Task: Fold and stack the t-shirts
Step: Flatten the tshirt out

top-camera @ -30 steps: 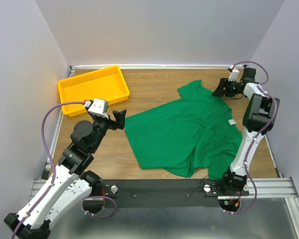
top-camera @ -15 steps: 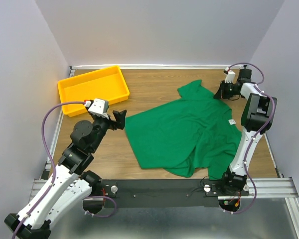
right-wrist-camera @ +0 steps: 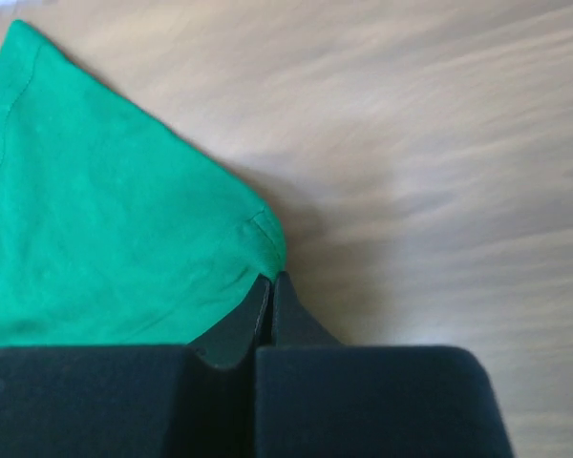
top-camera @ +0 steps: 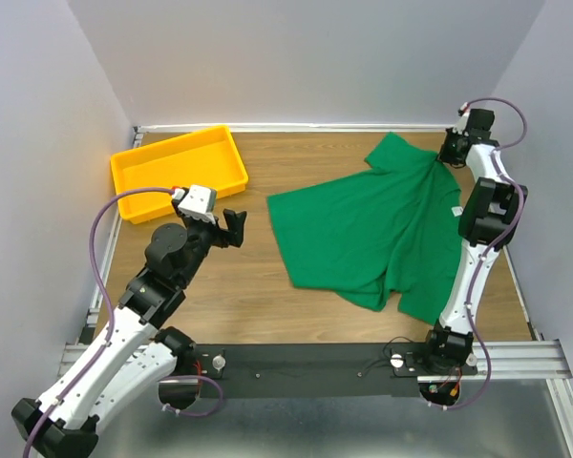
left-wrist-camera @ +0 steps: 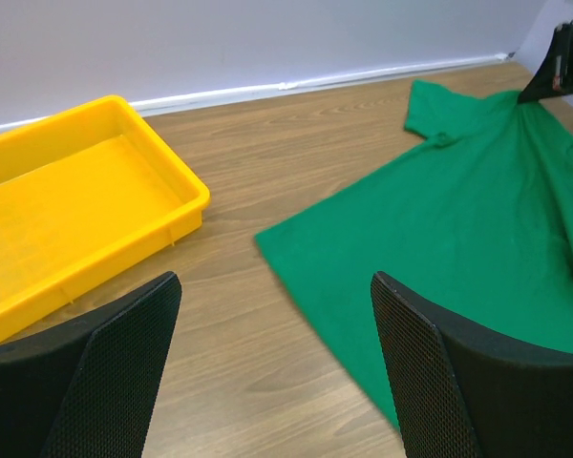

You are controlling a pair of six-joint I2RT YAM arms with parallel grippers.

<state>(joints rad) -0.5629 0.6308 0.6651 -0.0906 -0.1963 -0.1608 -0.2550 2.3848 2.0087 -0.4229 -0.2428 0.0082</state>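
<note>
Hardly begun, I'd judge: the green t-shirt (top-camera: 363, 229) lies unfolded and rumpled on the table's (top-camera: 229, 296) right side; the right gripper (right-wrist-camera: 267, 281) pinches its far corner tight; the left gripper (left-wrist-camera: 275, 296) hangs wide apart, empty; every fold is yet to do.

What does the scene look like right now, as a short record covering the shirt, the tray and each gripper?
shirt: green shirt, spread out but rumpled, unfolded, on the table
tray: yellow tray, empty, far left, apart from the shirt
left gripper: left gripper open, over bare table left of the shirt, holding nothing
right gripper: right gripper shut on the shirt's far right edge
</note>
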